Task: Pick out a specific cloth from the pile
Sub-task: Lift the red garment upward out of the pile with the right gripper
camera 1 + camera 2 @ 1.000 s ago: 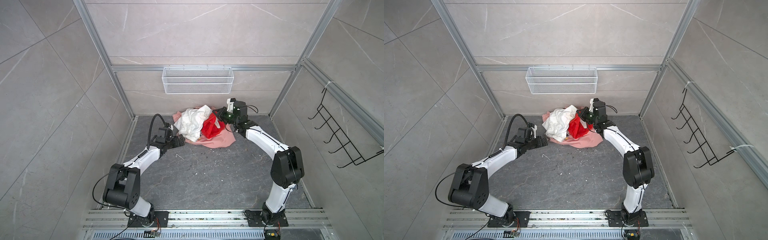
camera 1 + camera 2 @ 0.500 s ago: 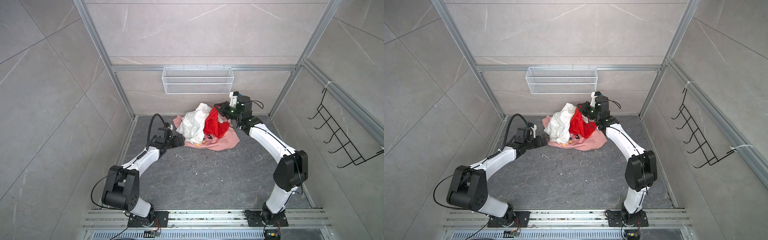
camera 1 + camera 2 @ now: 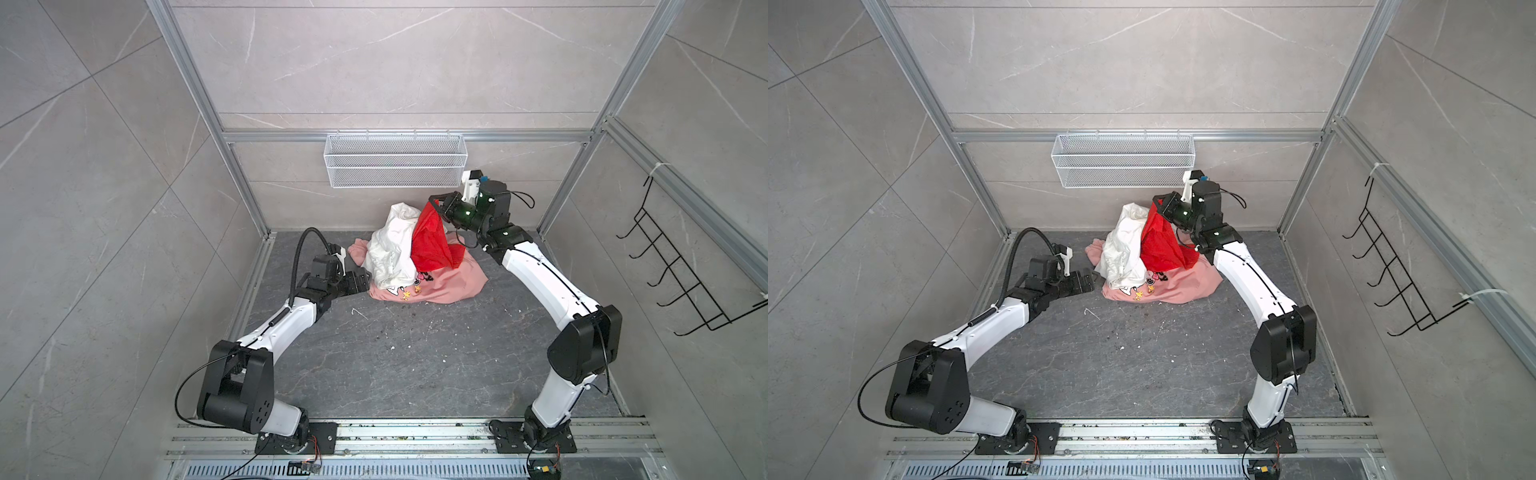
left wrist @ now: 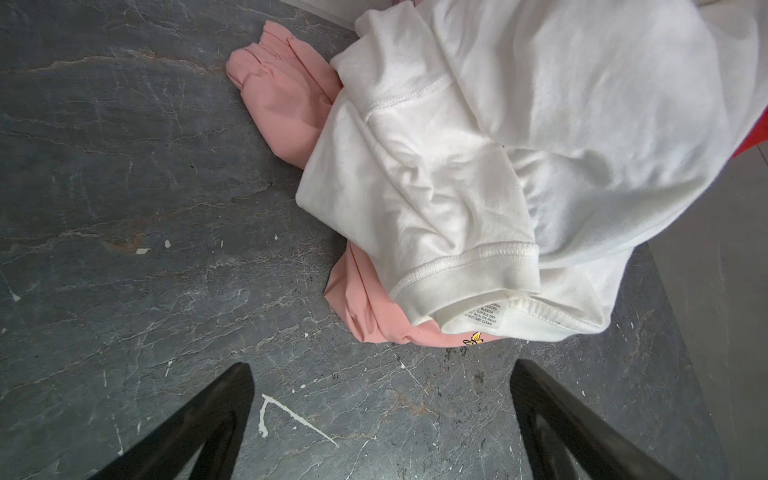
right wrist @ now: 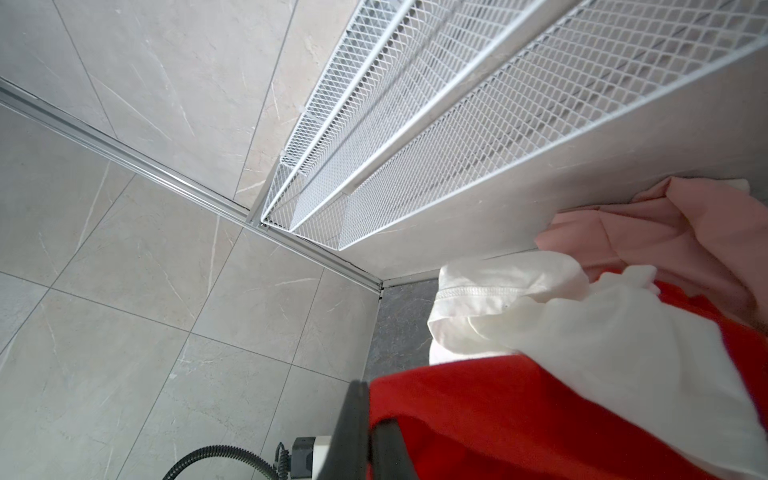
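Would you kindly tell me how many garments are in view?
3: red cloth held up by the right gripper, white garment beside it, pink hoodie underneath. Others may be hidden.

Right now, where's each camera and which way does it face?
Top views: high, front, looking down toward the back wall; both arms, left gripper, right gripper, pile.
Left wrist: low, facing white garment and pink hoodie on the floor; its open gripper shows.
Right wrist: above the pile, tilted up at the wire basket; gripper shut on the red cloth.
Shared: both wrist views catch the white garment.
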Tool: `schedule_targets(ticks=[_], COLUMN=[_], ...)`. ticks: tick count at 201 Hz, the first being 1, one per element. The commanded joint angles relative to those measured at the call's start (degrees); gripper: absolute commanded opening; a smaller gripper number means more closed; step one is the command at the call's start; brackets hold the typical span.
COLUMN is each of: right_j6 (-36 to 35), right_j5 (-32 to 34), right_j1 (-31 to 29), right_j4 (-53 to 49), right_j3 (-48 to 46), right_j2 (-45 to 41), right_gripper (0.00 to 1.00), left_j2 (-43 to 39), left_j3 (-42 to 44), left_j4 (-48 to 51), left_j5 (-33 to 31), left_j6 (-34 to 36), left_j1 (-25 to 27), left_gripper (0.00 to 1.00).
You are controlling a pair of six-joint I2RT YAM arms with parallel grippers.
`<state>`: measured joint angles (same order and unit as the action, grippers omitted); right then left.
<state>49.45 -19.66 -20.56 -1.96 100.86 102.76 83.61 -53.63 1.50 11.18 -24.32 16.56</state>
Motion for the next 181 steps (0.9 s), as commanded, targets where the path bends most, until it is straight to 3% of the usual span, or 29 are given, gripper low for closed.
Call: schedule_targets(ticks=[1,64,112,181], right_j6=[-2.0,-7.5,-11.7,-14.0], right_j5=[1.1,4.6,-0.6,-2.3], right_j1=[-0.3,0.2,1.8,3.6], right_j4=[1.1,-2.3,-3.6,-1.3], right_j3=[2.6,3.0,8.5,8.7], right_j2=[-1.0,-5.2,-4.6,-6.9], right_gripper=[0.00,0.00,0.00,0.00], left_j2=[-2.3,-2.4,-1.9,-1.9], left_j3=[0.6,0.5,0.1,-0.2], left_j4=[-1.9,-1.7,-1.8,-1.5], left_j5=[1.3,1.4,1.7,1.7], left_j6=[0.5,0.8,0.9,1.4], left_j1=[0.4,0.4,0.4,0.5], left_gripper=[1.00,1.00,1.00,1.00])
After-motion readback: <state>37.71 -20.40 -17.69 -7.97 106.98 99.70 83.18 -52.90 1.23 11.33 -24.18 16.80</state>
